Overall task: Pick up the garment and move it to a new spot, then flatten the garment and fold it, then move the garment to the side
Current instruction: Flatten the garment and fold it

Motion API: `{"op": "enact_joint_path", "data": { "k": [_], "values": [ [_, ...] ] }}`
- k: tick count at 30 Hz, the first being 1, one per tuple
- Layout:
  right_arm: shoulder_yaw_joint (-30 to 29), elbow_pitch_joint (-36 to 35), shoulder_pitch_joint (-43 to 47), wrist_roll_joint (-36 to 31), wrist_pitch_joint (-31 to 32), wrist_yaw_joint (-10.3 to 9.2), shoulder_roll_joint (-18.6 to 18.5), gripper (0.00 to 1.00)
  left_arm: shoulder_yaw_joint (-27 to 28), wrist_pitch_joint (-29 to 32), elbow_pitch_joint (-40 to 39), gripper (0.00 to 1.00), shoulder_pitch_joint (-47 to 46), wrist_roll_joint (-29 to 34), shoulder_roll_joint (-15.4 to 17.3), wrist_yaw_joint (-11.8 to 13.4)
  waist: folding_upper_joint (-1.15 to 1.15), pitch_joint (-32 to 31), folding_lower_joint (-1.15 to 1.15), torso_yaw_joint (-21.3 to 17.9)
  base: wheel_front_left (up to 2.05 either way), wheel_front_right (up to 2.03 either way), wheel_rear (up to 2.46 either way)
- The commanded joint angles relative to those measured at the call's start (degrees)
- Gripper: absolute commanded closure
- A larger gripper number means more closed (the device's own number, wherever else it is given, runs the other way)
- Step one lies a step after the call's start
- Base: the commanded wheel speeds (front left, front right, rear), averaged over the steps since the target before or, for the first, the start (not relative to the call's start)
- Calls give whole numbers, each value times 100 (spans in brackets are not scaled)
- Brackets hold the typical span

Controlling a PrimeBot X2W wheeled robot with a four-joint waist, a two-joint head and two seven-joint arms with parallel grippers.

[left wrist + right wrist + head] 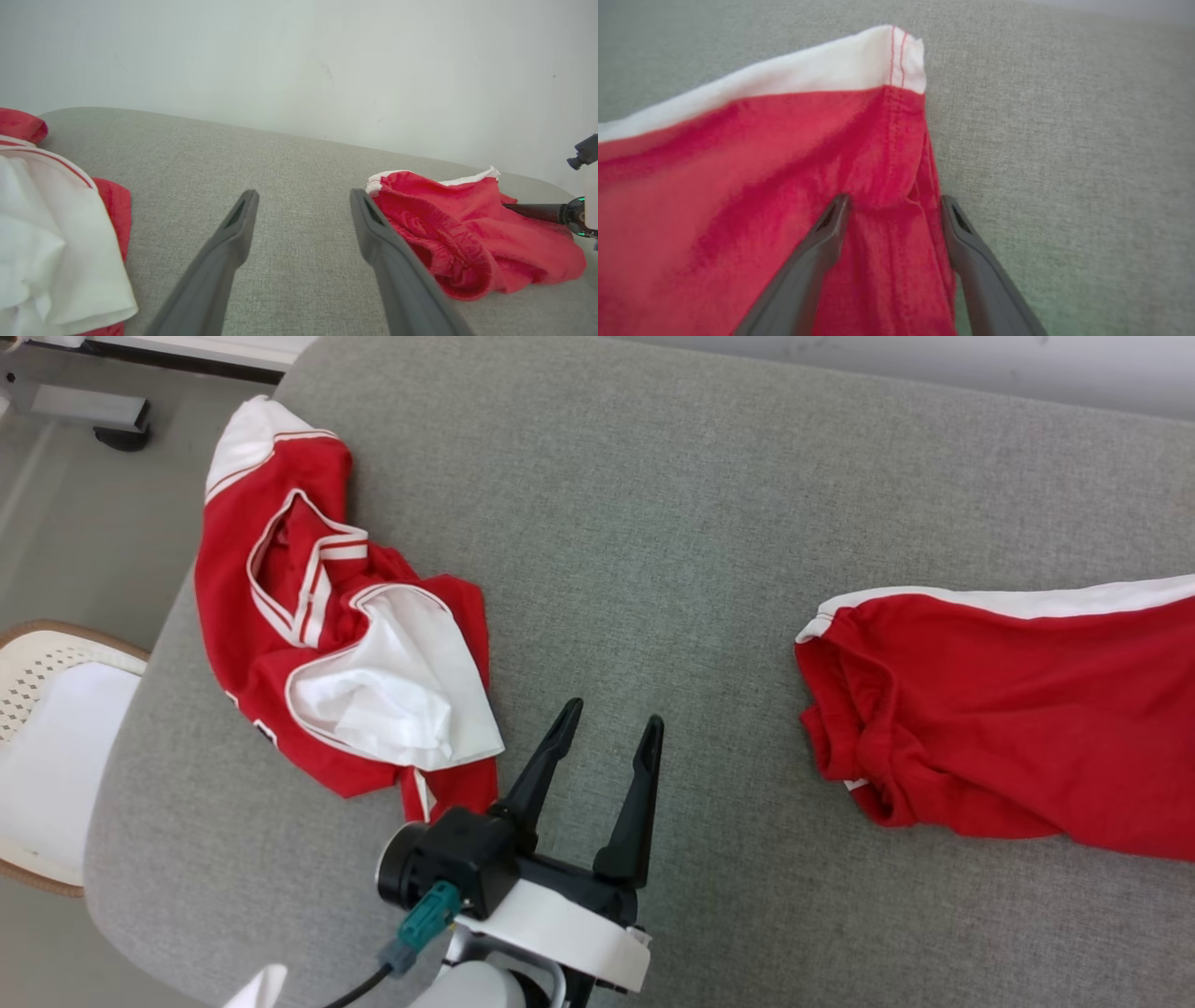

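A red garment with a white side band (1008,728) lies bunched at the right of the grey cushion (653,523). My right gripper (894,199) hangs open just over its hemmed corner (896,140), red cloth showing between the two fingers. The same garment (467,233) sits to the right of my left gripper (303,193), which is open and empty over bare cushion. In the head view the left gripper (613,714) stands at the lower middle, between the two heaps of cloth. A crumpled red and white jersey (327,616) lies at the cushion's left end.
The jersey's white part (46,233) lies close to the left finger. A white woven chair (47,756) stands off the cushion's left edge, with a metal frame foot (84,406) on the floor beyond. A pale wall (299,60) runs behind the cushion.
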Motion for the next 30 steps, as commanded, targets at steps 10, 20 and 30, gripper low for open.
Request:
{"op": "enact_joint_path", "data": {
  "k": [10, 20, 30],
  "values": [
    [55, -103, 204, 446, -206, 30, 418, 100, 561, -6, 162, 0, 591, 637, -209, -478, 0, -212, 1, -382, 0, 0, 0],
    [-544, 135, 475, 741, -507, 23, 211, 100, 1248, -6, 129, 0, 1347, 971, -206, -815, 0, -490, 1, -995, 0, 0, 0],
    [-1197, 414, 516, 580, -638, 23, -191, 100, 1760, -6, 64, 0, 1819, 1302, -367, -1101, 0, -550, 1, -1075, 0, 0, 0]
  ]
}}
